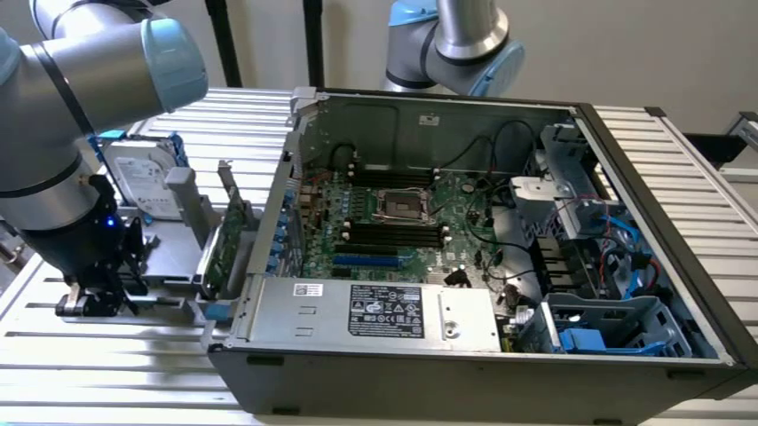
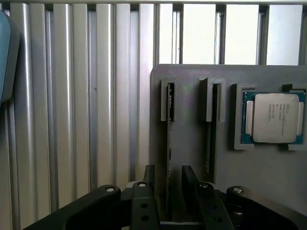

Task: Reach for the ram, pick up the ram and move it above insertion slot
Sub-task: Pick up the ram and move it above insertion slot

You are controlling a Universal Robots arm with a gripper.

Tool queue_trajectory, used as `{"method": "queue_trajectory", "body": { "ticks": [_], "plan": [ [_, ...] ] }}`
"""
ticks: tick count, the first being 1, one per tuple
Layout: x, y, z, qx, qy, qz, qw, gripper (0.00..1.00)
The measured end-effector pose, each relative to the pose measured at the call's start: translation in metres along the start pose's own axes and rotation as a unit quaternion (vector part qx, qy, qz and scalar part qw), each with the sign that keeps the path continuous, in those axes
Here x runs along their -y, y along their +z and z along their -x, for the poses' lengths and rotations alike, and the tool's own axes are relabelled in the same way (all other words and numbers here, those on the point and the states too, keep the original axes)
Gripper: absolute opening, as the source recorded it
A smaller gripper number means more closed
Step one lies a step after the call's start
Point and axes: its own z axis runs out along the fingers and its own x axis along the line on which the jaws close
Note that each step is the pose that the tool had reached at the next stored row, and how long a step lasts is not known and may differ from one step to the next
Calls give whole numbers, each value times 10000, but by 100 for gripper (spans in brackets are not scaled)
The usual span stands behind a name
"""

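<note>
Above grey holder [image 2: 189, 124], pincer [image 2: 168, 170] astride ram [image 2: 169, 134]

Pale wall [image 1: 616, 53] behind; ribbed aluminium table [image 1: 119, 373]; dark posts [image 1: 219, 40] at back

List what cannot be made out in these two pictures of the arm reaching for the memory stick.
Memory stick, wrist view: edge-on in the grey holder, so its faces are hidden; one end lies behind the pincer.
Second slot, wrist view: too dark to tell what fills it.
Processor chip, wrist view: print too small to read.
Motherboard memory slots, exterior view: too small to tell which is free.
</note>
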Motion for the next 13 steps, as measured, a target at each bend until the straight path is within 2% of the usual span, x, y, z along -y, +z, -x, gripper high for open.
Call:
{"method": "queue_trajectory", "body": {
  "ticks": [4,6,7,8,13],
  "plan": [
    [-6,6,0,0,-16,10,10000,34],
    [-7,6,0,-1,-17,16,10000,22],
    [-7,6,0,-1,-17,17,10000,22],
    [-7,6,0,-1,-17,18,10000,16],
    [-7,7,0,0,-17,17,10000,13]
  ]
}}
